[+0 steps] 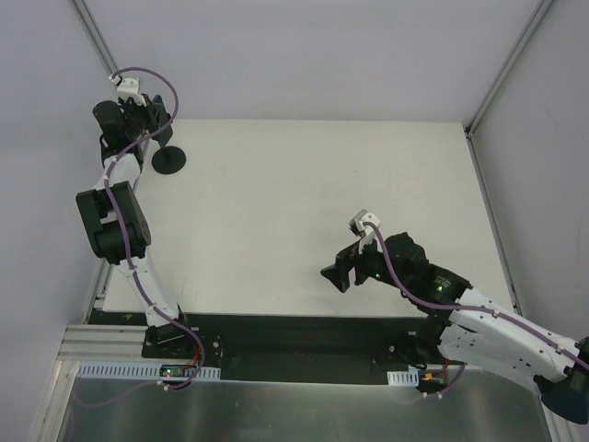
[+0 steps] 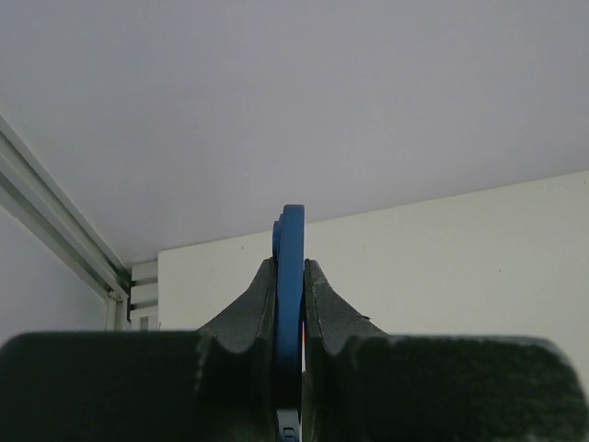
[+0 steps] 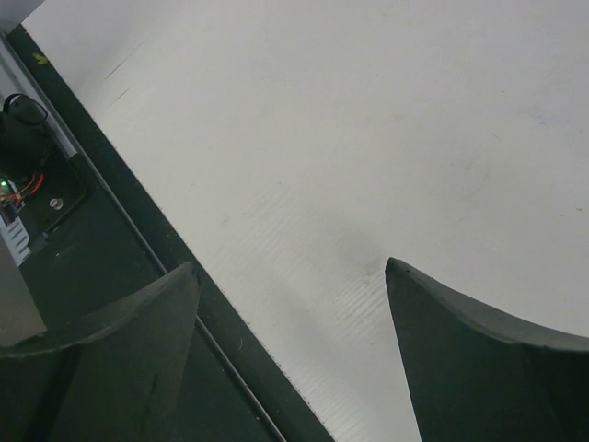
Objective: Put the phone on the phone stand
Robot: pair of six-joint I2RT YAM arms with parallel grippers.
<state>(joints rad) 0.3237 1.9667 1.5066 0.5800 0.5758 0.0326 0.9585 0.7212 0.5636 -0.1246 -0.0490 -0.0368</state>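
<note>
Currently your left claw (image 1: 155, 112) pinches the phone (image 2: 292, 241) edge-on at far left, close by the stand (image 1: 168, 160). Right claw (image 1: 345, 273) gapes wide, empty, near right. Lower slowly; keep the phone square to the stand.

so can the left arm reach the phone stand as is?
Likely yes: the left gripper, shut on the phone, hovers right by the phone stand, with nothing visible between them.
</note>
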